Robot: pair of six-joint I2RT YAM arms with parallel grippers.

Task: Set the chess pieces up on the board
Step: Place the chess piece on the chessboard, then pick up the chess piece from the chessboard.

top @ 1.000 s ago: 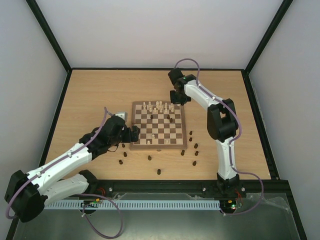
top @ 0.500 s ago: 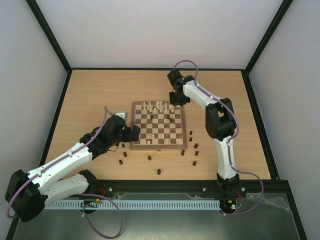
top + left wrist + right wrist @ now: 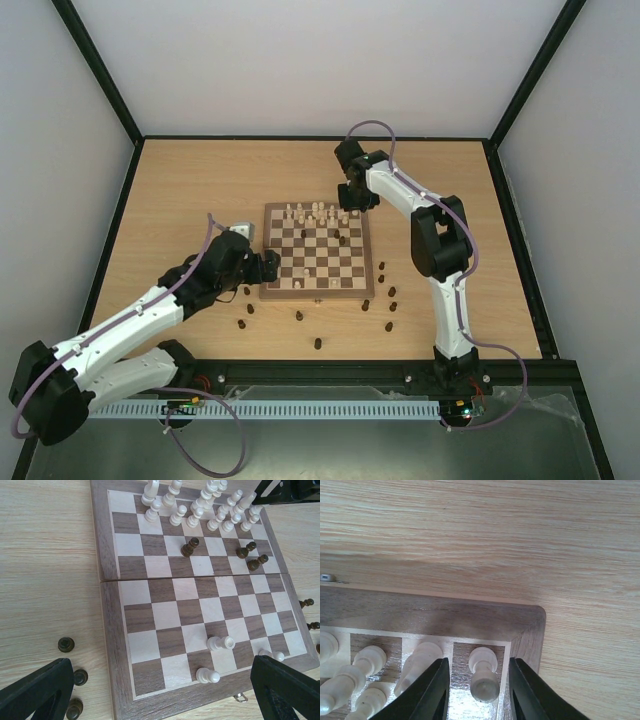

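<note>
The board [image 3: 313, 296] lies mid-table. Cream chess pieces [image 3: 315, 212] fill its far rows. In the right wrist view my right gripper [image 3: 478, 661] straddles a cream piece [image 3: 484, 677] standing on the far right corner square; its jaws are open, with a gap on each side of the piece. My left gripper [image 3: 160, 680] hovers wide open over the board's near left part [image 3: 107, 645], holding nothing. Three cream pieces [image 3: 220, 642] stand near the front edge. Three dark pieces [image 3: 190, 546] stand mid-board.
Loose dark pieces stand on the table right of the board [image 3: 385, 285], left of it [image 3: 247, 308] and in front [image 3: 318, 343]. A metal clasp [image 3: 241, 697] sticks out of the board's front edge. Black frame rails edge the tabletop.
My right gripper has shifted slightly left, and its jaws are open around the cream piece on the corner square. The left arm has not moved.
</note>
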